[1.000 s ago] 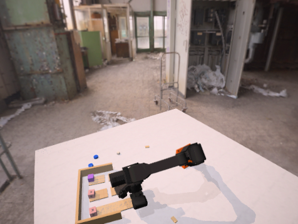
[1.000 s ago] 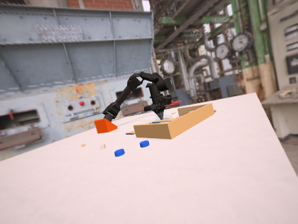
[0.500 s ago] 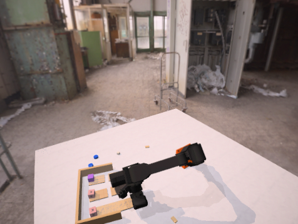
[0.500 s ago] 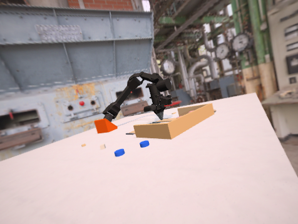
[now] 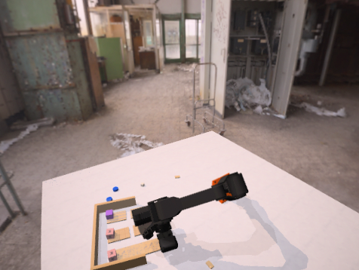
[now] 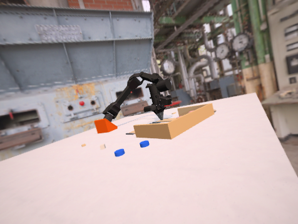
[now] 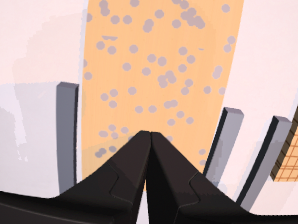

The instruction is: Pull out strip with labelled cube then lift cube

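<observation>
Black arm (image 5: 196, 201) stretched from its orange base (image 5: 220, 187) across the white desk (image 5: 264, 196) toward an open-sided wooden tray (image 5: 93, 234) near the left front corner. Jaws pinched fully together, tips meeting in a point, nothing between them. In the wrist view, tips pressed down over a speckled tan strip (image 7: 162, 63) that runs straight away from the camera; thin dark slats (image 7: 67, 136) flanking it on both sides, and a corner of a second, cross-hatched strip (image 7: 288, 156) at the right edge.

From the top view, three cardboard strips lying side by side in the tray, each with a small cube at its far-left end: a purple cube (image 5: 109, 214) on the rear strip (image 5: 120, 216), a pink cube (image 5: 110, 233) on the middle strip (image 5: 122, 234), and another pink cube (image 5: 112, 255) on the front strip (image 5: 141, 250). Front strip long and unbroken, reaching out through the tray's open side to beneath the wrist; rear and middle ones showing as short pieces, their right parts hidden behind the arm. Marks on the cube faces too small to read.

Two blue discs (image 5: 115, 188) on the desk just beyond the tray's rear wall, small tan bits (image 5: 177, 176) scattered farther off, another (image 5: 210, 264) near the front edge. In the exterior view, wrist pointing steeply down into the tray (image 6: 175, 125).
</observation>
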